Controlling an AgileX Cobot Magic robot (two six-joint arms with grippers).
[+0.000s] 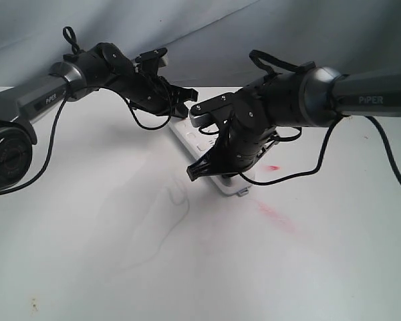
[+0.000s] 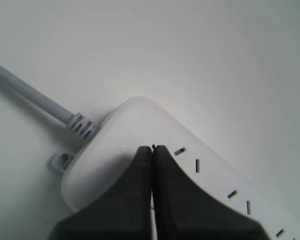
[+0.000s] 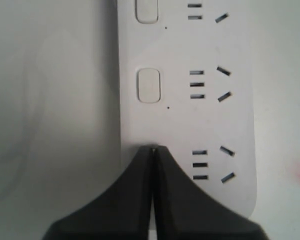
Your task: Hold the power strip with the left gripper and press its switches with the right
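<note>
The white power strip (image 1: 187, 136) lies slantwise on the table between both arms, mostly hidden by them in the exterior view. My left gripper (image 2: 153, 148) is shut, its joined tips resting on the power strip's (image 2: 135, 125) rounded end, where the grey cord (image 2: 30, 95) enters. My right gripper (image 3: 153, 148) is also shut, its tips touching the power strip (image 3: 190, 120) in line with the row of switches. Two switches (image 3: 149, 86) show beyond the tips. The switch beside the nearest socket group is hidden under the fingers. Nothing is held between either pair of jaws.
A small tab (image 2: 64, 160) sticks out beside the cord end, another tab (image 1: 242, 194) at the near end. Red smears (image 1: 274, 214) mark the white table right of the strip. A grey cloth backdrop (image 1: 207, 33) hangs behind. Black cables loop under both arms.
</note>
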